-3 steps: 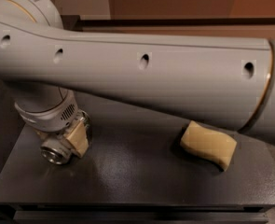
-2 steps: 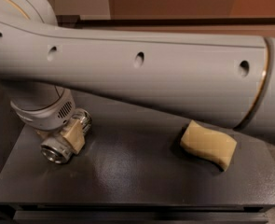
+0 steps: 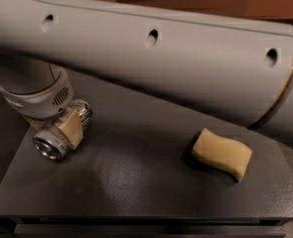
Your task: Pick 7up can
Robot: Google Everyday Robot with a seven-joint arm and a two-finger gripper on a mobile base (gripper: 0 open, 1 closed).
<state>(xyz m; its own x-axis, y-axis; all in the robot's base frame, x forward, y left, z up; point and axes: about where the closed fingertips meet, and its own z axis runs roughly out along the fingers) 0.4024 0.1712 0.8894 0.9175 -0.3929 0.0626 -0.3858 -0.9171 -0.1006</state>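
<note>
The 7up can (image 3: 50,147) is a small silver can held tilted above the left of the dark table (image 3: 136,182), its round end facing the front left. Its lettering is hidden. My gripper (image 3: 66,128) hangs from the grey wrist (image 3: 34,90) directly over the can. A tan finger pad (image 3: 72,129) lies pressed against the can's side. The gripper is shut on the can. The other finger is hidden behind the can.
My large grey arm (image 3: 161,58) spans the top of the view and hides the back of the table. A pale yellow sponge block (image 3: 221,153) lies at the right. The table's front edge (image 3: 136,217) runs along the bottom.
The gripper and the can have shifted a little to the left and up. The arm has moved up. The sponge has not moved.
</note>
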